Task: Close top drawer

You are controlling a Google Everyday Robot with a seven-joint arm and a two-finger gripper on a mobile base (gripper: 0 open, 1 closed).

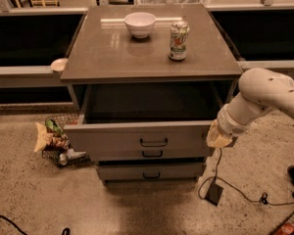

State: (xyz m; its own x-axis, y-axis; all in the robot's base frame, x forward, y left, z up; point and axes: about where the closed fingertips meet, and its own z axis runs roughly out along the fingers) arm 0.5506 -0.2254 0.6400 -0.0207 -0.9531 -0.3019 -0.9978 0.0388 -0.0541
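Note:
The top drawer point(137, 137) of the grey cabinet stands pulled far out, its inside dark and its flat grey front carrying a small dark bar handle point(154, 142). Two shorter grey drawers point(149, 170) sit shut below it. My gripper point(216, 137) hangs at the end of the white arm point(264, 94) on the right. It is level with the right end of the top drawer's front, touching or very close to it. Nothing shows in it.
On the cabinet top point(103, 58) stand a white bowl point(140, 23) and a soda can point(178, 41). Snack bags and litter point(51, 141) lie on the floor at the left. A cable and small black box point(214, 192) lie on the floor at the right.

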